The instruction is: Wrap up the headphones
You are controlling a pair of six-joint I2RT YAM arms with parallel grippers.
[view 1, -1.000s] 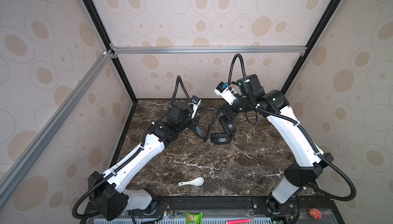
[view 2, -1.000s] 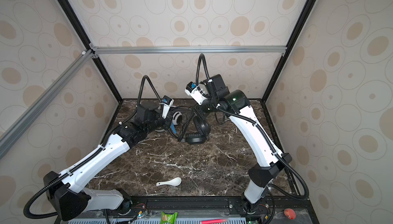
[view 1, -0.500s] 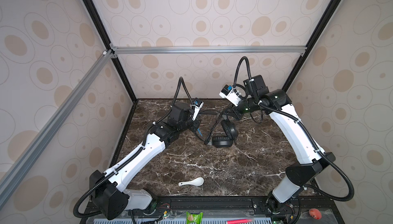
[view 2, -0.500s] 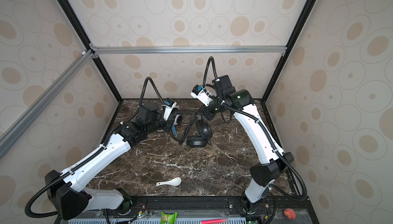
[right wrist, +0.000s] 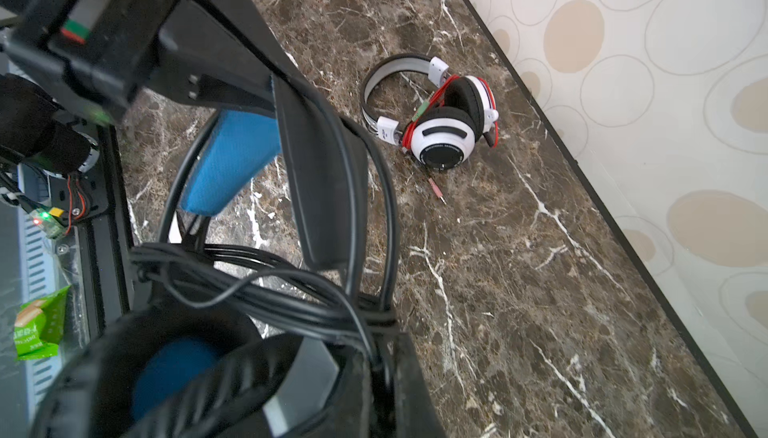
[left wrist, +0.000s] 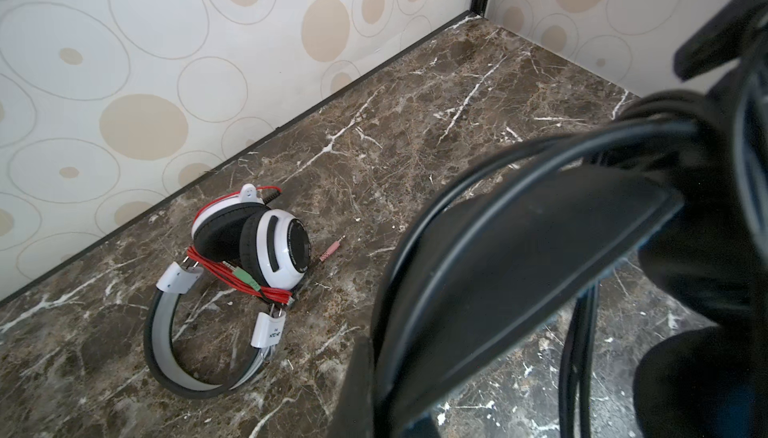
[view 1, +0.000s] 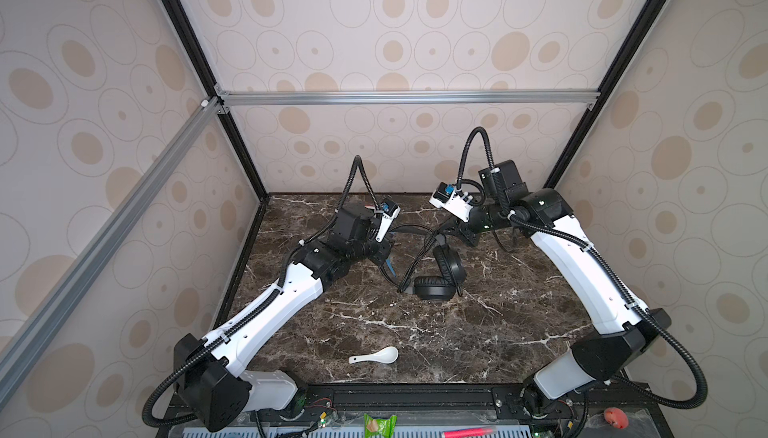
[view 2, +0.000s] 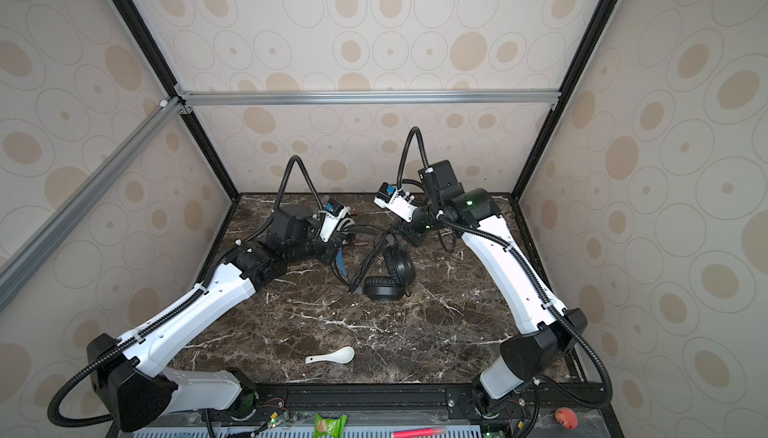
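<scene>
Black headset [view 1: 440, 274] between grippers
Left gripper [view 1: 384, 249] clamps its band [left wrist: 519, 274], right gripper [right wrist: 383, 369] pinches its cord [right wrist: 266, 303] — above marble table [view 1: 415, 323], white headset [left wrist: 253, 240] by wall [left wrist: 166, 82].

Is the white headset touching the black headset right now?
Apart. The right wrist view shows bare table all around the white headset, clear of the black headset.

Nothing can be read outright. The white headset [left wrist: 249, 244] carries a ring of small letters round the black cap of its ear cup and a short dark print on one white slider, both too small to make out. The green snack packet [right wrist: 35, 328] [view 1: 379, 425] [view 2: 328, 425], bottom edge near the middle in both top views, bears pale, blurred print.
</scene>
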